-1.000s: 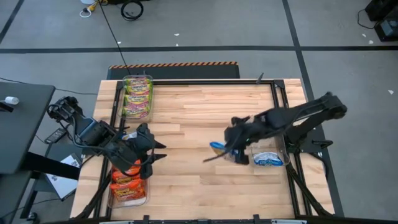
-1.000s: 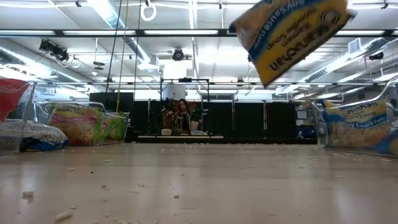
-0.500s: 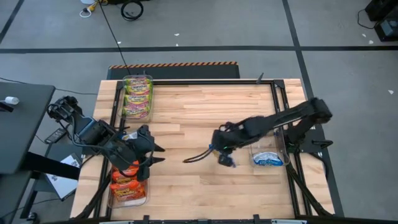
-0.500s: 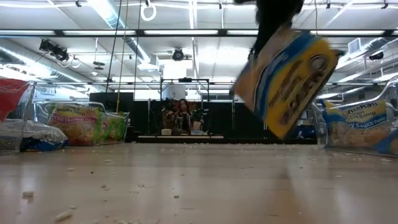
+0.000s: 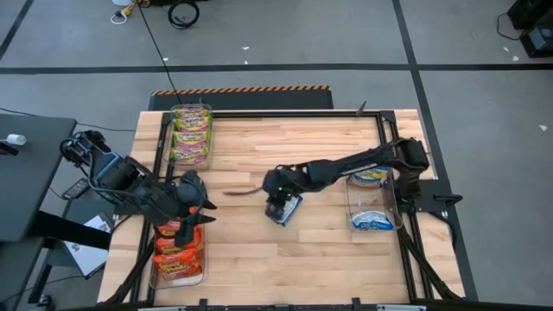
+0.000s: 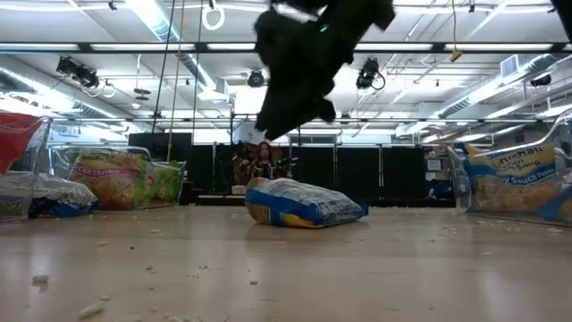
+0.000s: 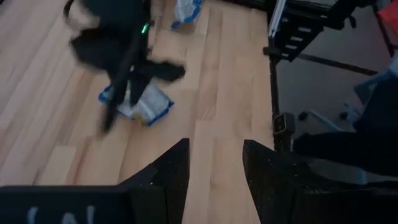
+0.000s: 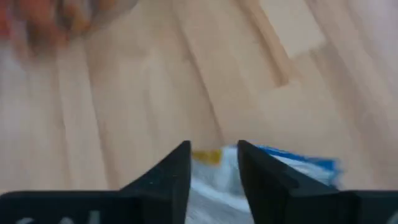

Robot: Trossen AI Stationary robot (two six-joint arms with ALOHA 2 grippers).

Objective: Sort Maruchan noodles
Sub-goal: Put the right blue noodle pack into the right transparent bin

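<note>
- High view: R arm stretched from the table's right edge toward the middle; right gripper (image 5: 275, 192) sits over a blue-white packet (image 5: 286, 208) lying on the wood near table centre.
- Low view: that packet (image 6: 304, 203) lies flat on the tabletop, right gripper (image 6: 299, 85) above it and not touching; nothing is held.
- R wrist view: both fingers (image 8: 171, 177) apart with a gap between them, blue-white packet (image 8: 273, 174) just beyond the tips; fingers spread, gripping nothing.
- Left gripper (image 5: 192, 192) hangs over the orange-red packets (image 5: 178, 250) in the clear bin (image 5: 154, 275) at the table's left front corner.
- L wrist view: left fingers (image 7: 174, 171) parted, bare wood between them, holding nothing; the blue-white packet (image 7: 146, 107) shows farther off under the other arm.
- Green-pink-yellow packets (image 5: 192, 134) fill the clear bin at the left rear (image 5: 192, 108).
- More blue-white packets (image 5: 372, 223) lie in the clear bin on the right side (image 5: 394, 203), well apart from the loose one.
- Low view: crumbs (image 6: 89, 310) scattered on the wood in the foreground.
</note>
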